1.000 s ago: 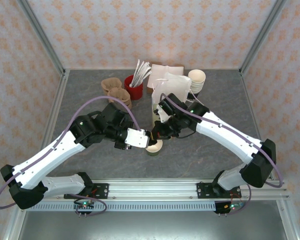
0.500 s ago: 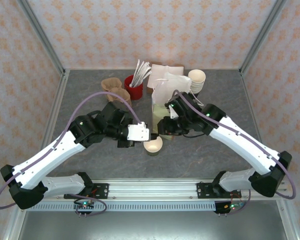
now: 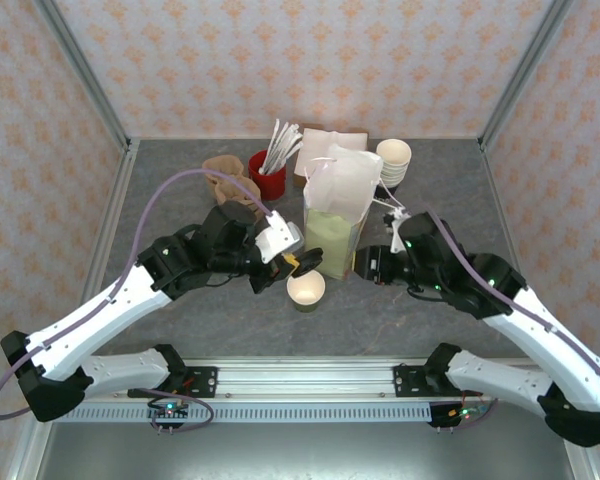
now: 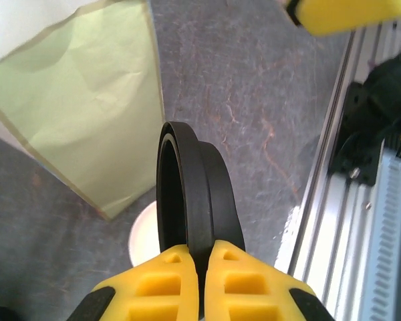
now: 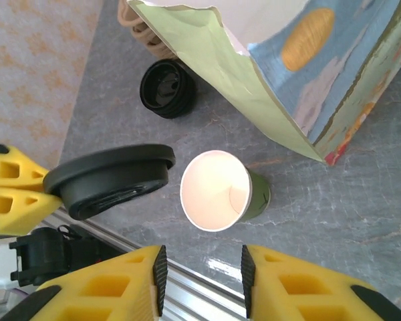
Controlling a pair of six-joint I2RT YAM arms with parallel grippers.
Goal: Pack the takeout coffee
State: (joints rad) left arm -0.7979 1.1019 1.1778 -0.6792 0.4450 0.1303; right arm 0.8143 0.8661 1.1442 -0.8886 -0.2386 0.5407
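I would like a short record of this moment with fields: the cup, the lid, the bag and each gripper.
cup: takeout coffee cup, upright, mouth open, lid not yet on
lid: black lid, held by its rim close to the cup, not on it
left gripper: shut on the black lid
right gripper: open, holds nothing
bag: paper bag, upright behind the cup

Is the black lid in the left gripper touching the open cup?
Apart. The right wrist view shows a strip of grey table between the black lid and the cup.
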